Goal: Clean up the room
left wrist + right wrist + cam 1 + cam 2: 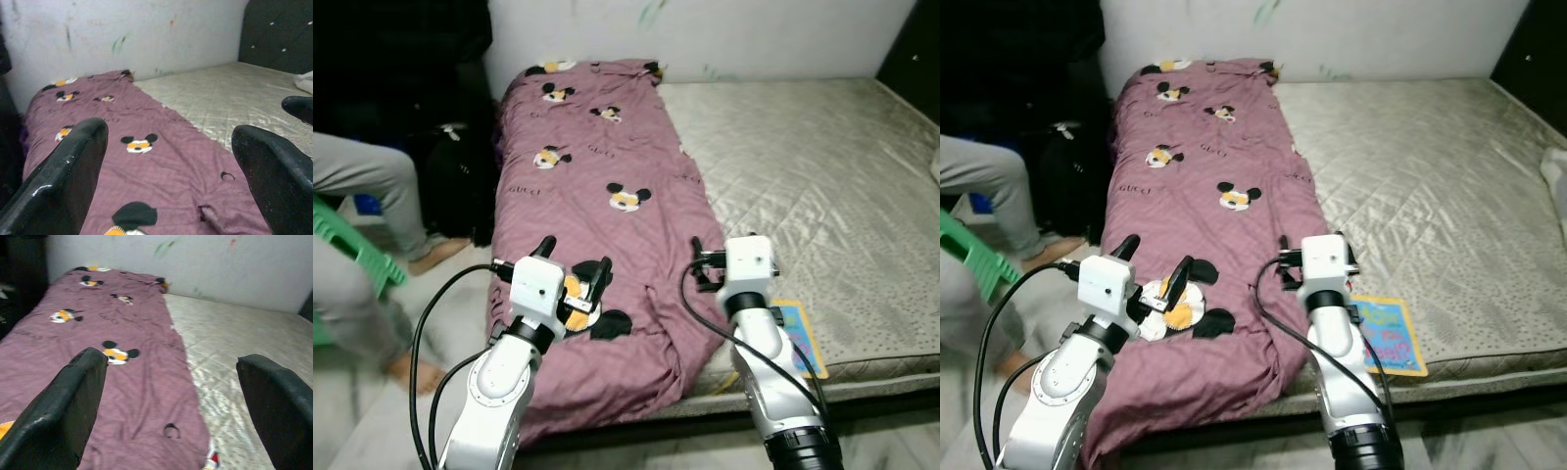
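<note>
A purple blanket (pixel 597 186) printed with cartoon mice lies lengthwise over the left side of a bare beige mattress (pixel 803 166). Its near end hangs over the foot of the bed. My left gripper (pixel 575 262) hovers open just above the blanket's near end, over a large mouse print. My right gripper (pixel 171 362) is also open, held above the blanket's right edge where it meets the mattress. Neither gripper holds anything. A colourful flat booklet (pixel 1386 338) lies at the mattress's near edge beside my right arm.
A person in grey trousers (pixel 372 186) sits on a green stool (pixel 352 245) at the left, bare feet on the floor. A black bag (pixel 460 186) stands against the bed's left side. A dark headboard (pixel 911 49) is at the far right, with something white (pixel 1555 171) near it.
</note>
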Tool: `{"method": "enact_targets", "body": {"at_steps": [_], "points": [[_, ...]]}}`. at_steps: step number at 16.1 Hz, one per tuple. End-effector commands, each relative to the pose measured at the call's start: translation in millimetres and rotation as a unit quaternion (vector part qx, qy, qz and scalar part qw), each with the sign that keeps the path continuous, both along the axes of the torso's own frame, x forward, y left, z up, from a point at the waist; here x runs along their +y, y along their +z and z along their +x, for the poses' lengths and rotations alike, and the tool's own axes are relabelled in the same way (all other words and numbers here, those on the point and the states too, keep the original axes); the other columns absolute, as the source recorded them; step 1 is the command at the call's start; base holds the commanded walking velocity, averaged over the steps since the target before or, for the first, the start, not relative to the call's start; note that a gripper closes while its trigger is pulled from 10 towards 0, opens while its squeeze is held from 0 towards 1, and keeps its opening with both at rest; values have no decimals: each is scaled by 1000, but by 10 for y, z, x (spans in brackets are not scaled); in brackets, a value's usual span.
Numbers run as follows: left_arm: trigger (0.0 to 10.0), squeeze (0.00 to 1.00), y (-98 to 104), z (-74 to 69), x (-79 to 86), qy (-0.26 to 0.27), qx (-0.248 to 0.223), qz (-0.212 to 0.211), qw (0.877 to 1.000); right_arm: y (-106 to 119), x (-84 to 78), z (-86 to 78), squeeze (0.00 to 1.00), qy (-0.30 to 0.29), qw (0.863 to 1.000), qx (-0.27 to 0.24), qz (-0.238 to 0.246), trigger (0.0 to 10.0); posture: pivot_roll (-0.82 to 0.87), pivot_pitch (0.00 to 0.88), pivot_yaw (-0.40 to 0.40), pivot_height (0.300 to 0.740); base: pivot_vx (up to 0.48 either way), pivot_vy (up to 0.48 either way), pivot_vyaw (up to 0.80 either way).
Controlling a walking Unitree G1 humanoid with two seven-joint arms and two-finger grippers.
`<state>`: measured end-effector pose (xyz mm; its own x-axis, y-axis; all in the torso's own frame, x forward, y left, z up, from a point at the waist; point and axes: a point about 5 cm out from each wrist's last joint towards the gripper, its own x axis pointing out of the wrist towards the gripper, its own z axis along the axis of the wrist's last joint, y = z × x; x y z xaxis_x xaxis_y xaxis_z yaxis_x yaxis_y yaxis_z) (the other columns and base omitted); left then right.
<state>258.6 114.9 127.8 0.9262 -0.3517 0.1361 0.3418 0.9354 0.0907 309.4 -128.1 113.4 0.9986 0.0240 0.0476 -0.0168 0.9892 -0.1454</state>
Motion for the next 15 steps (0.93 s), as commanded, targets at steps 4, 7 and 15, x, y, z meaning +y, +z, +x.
{"method": "enact_targets", "body": {"at_steps": [4, 7, 15], "points": [[10000, 0, -5, -17, 14, 3, 1, 6, 1000, 1, -3, -10, 0, 0, 1000, -4, -6, 10000, -14, 108, -3, 740, 0, 0, 0], [10000, 0, 0, -5, 5, 2, -1, 4, 1000, 3, 1, -2, 0, 2, 1000, -5, -9, 10000, -17, 105, -5, 740, 0, -316, 0], [10000, 0, -4, 9, -12, 2, -1, 1, 1000, 18, 22, 8, 0, 9, 1000, -7, -13, 10000, -21, 104, -9, 740, 0, -323, 0]]}}
